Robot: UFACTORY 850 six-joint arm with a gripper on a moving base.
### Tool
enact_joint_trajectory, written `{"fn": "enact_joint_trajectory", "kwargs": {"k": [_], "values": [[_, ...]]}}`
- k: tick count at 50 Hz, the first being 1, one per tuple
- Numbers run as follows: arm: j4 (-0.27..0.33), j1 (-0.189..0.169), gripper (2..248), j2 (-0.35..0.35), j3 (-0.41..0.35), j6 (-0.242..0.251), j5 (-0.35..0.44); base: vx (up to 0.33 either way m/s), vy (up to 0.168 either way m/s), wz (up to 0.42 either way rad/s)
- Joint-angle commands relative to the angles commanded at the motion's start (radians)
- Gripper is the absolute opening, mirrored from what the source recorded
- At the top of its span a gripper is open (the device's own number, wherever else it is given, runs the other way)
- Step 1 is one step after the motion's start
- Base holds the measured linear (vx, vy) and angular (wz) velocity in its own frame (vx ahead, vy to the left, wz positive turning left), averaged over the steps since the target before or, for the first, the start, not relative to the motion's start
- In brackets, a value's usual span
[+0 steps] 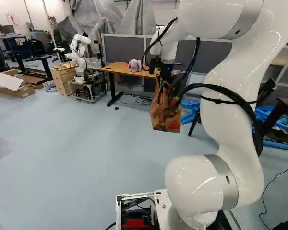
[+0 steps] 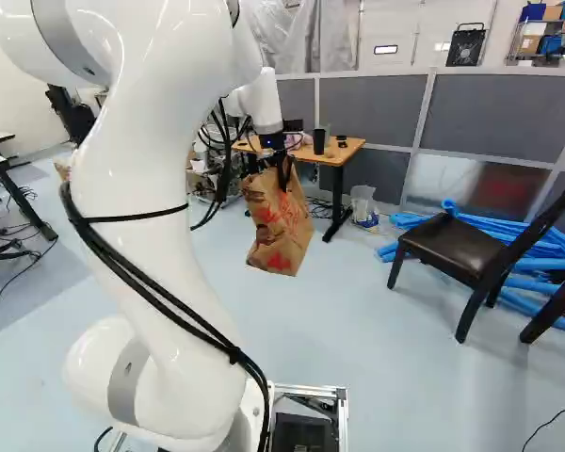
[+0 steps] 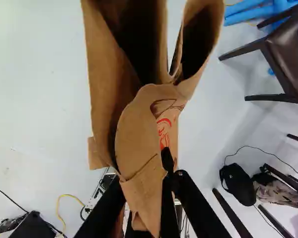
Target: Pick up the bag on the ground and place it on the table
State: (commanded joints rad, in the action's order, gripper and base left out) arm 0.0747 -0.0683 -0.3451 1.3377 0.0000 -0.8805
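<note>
1. The bag (image 2: pixel 281 221) is held above the floor (image 2: pixel 386 367), its paper pinched between nearly closed fingers (image 3: pixel 169 186);
2. lifting is judged done; carrying to the counter (image 1: pixel 116 68) and release remain.

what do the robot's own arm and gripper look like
The glossy white arm has smooth, rounded segments with silver-grey bands at the joints. Black cables run along its outside, held by a thin black strap. The two-fingered gripper is black.
</note>
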Motion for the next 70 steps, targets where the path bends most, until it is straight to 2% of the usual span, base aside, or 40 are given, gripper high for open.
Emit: {"fn": "enact_joint_trajectory", "kwargs": {"k": [30,70], "values": [[0.0,0.005,25,-0.001,0.101,0.0,-0.086,0.0,0.0,0.0],[0.0,0.011,25,-0.028,0.269,0.0,-0.266,0.0,0.0,0.0]]}}
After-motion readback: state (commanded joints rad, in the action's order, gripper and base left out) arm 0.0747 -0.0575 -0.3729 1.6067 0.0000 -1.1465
